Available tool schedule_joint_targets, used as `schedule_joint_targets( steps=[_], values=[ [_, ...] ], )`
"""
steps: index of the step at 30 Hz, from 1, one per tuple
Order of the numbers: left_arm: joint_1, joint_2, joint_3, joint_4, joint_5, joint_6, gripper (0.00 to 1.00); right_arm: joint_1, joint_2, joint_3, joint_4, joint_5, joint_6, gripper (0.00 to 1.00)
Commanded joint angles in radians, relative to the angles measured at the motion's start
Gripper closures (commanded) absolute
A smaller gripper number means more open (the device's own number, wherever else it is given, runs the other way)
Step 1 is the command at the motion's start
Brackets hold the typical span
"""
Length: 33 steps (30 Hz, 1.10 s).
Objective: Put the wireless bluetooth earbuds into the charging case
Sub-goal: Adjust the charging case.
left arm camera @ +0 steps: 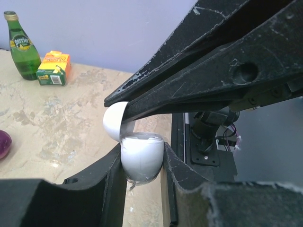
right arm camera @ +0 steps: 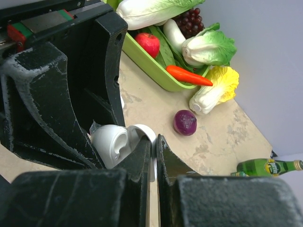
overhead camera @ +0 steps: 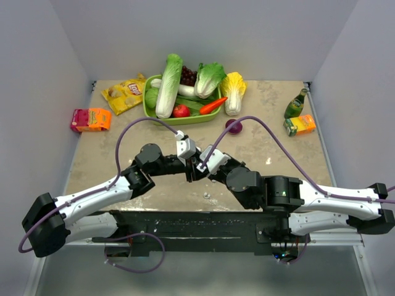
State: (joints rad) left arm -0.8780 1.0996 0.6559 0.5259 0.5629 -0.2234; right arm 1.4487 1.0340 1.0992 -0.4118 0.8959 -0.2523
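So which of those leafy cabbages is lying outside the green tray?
The yellow-leaved cabbage, on the table beside the tray; the long one and the green one lie inside it.

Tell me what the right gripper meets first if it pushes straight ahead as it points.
The charging case, clamped in the left gripper: its open lid sits at the tips of the right gripper, seemingly already pinched between them, though depth is unclear.

Charging case glossy smooth white plastic; left claw matt black, scuffed; desk matt, mottled stone-look.
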Motion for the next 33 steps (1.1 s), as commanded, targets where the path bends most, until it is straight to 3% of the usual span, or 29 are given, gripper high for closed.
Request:
schedule_joint_targets(
  steps=[1, 11, 13, 16, 20, 25, 33],
  values=[
    [0.007, -0.020, -0.035, 0.155, 0.014, 0.010, 1.00, 0.010, -0.006, 0.019, 0.037, -0.028, 0.018, 1.00],
    [0.007, -0.053, -0.266, 0.557, 0.012, -0.044, 1.00, 0.009, -0.048, 0.067, 0.034, -0.089, 0.125, 1.00],
    [0.007, -0.064, -0.285, 0.618, -0.001, -0.053, 1.00, 0.009, -0.051, 0.071, 0.034, -0.092, 0.134, 0.95],
    [0.007, -0.063, -0.302, 0.661, -0.004, -0.057, 1.00, 0.009, -0.058, 0.073, 0.036, -0.098, 0.160, 0.74],
    [0.007, -0.064, -0.338, 0.740, -0.006, -0.070, 1.00, 0.009, -0.072, 0.074, 0.041, -0.118, 0.177, 0.61],
    [0.007, -0.070, -0.364, 0.805, -0.005, -0.074, 1.00, 0.009, -0.097, 0.071, 0.044, -0.127, 0.189, 0.54],
    [0.007, -0.061, -0.381, 0.899, 0.018, -0.114, 1.00, 0.007, -0.094, 0.073, 0.048, -0.133, 0.193, 0.53]
  ],
)
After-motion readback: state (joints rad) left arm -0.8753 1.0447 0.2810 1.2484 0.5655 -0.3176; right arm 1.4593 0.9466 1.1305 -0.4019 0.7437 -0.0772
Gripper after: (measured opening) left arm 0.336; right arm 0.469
